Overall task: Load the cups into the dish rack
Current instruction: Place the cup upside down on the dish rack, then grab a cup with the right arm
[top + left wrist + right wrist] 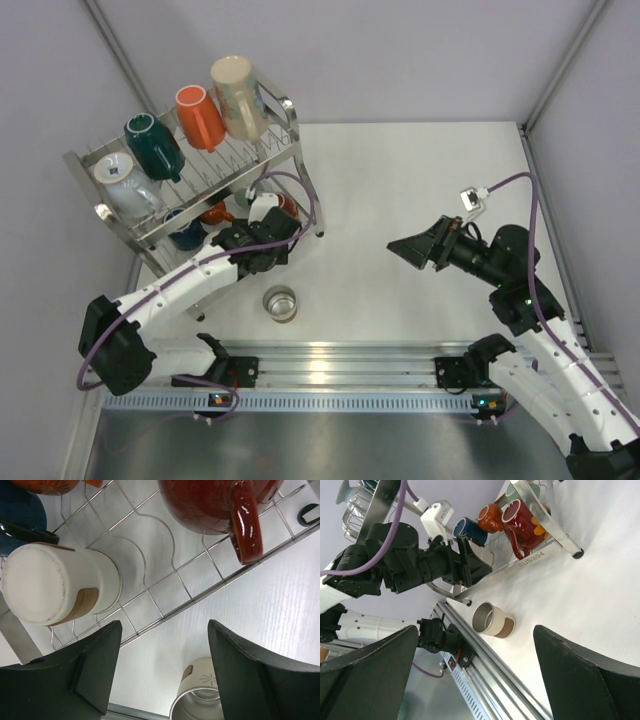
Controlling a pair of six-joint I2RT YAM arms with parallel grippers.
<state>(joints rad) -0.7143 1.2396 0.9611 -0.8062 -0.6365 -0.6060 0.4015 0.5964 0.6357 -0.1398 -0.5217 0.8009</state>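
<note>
As left fingers gape, cream cup sits beyond.

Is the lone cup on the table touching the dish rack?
Apart. The right wrist view shows bare white table between the steel-lined cup and the bottom rail of the dish rack; the left wrist view agrees.

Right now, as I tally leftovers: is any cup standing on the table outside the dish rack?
Yes, one beige cup stands on the table, apart from the dish rack.
</note>
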